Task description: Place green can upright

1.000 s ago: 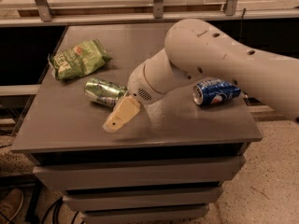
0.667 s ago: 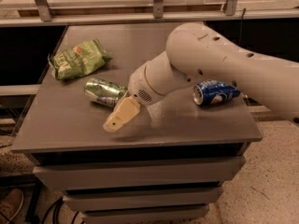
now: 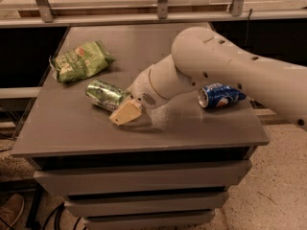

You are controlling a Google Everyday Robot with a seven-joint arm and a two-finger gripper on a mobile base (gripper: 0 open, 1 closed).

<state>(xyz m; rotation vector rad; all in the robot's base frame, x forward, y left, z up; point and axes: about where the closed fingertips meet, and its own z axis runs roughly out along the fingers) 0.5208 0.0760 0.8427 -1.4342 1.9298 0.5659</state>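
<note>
The green can [image 3: 102,94] lies on its side on the grey table [image 3: 144,138], left of centre, with one silver end towards the left. My gripper [image 3: 123,112] is low over the table at the can's right end, touching or nearly touching it, and its cream tip points to the front left. The big white arm [image 3: 225,68] reaches in from the right and hides the far side of the gripper.
A flat green snack bag [image 3: 79,60] lies at the back left. A blue can [image 3: 221,95] lies on its side at the right, partly behind the arm. The table's front edge is close below the gripper. A rail runs along the back.
The gripper has edged slightly down and towards the green can. The can, bag and blue can have not moved.
</note>
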